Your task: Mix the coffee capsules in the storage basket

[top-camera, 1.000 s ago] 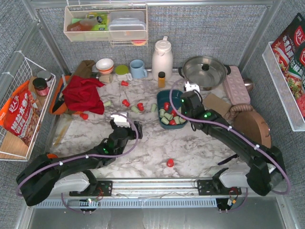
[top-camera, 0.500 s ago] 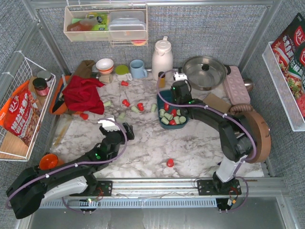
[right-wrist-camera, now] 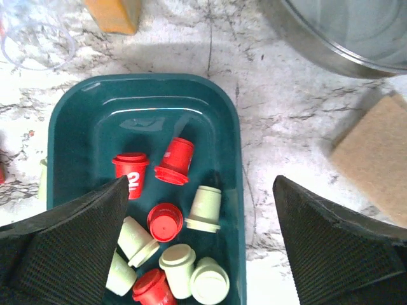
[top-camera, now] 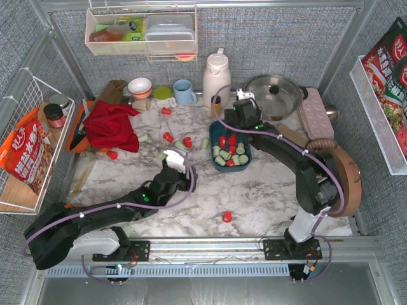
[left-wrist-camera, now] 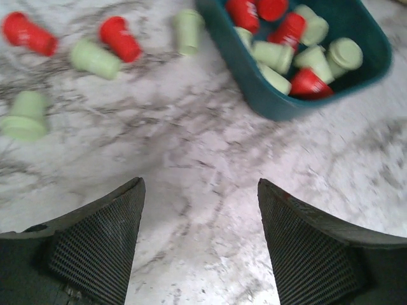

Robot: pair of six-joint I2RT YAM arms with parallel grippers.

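Moved: my right gripper, to far end of storage basket, spread wide, empty; left gripper slightly, nearer than the basket and left of it, open, empty. Coffee capsules: probably light, rigid, slick; pinch across tapered sides.

Top external looks steeply down from the near edge over the whole surface; both wrist views look down close, sharing the storage basket.
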